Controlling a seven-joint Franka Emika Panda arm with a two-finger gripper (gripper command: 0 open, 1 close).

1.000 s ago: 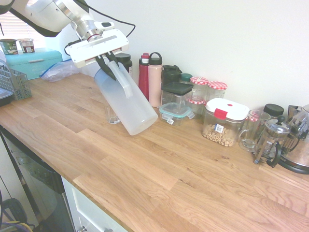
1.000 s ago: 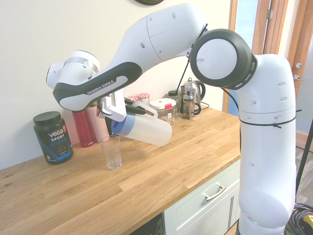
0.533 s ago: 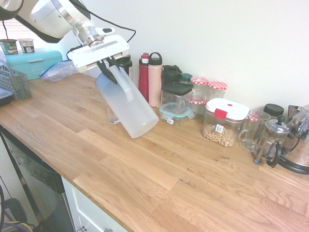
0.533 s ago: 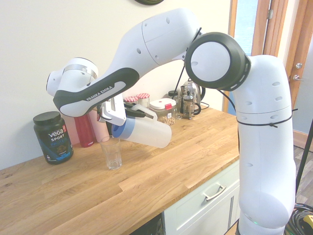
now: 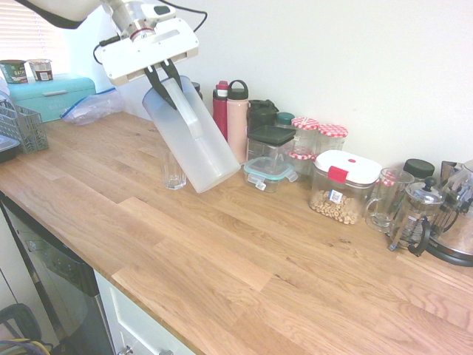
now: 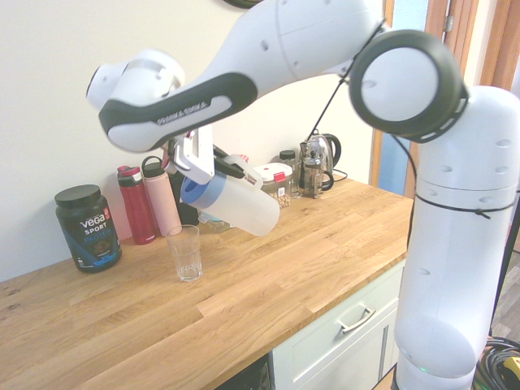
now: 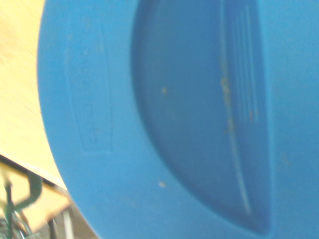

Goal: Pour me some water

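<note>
The gripper [image 5: 171, 72] is closed on the handle of the pitcher [image 5: 191, 137], holding it tilted above the counter [image 5: 222, 251]. The glass [image 6: 185, 253] stands upright nearby.

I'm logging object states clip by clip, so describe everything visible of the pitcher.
The pitcher is a tall, cloudy, translucent vessel, plastic by its look, with a blue lid and a long pale handle down one side. The wrist view shows a curved recess and faint raised lettering in the lid. The dark fingers are closed on the handle near its lid end. The pitcher hangs tilted above the wooden counter, lid end higher, near the upright drinking glass. Its water level cannot be made out.
</note>
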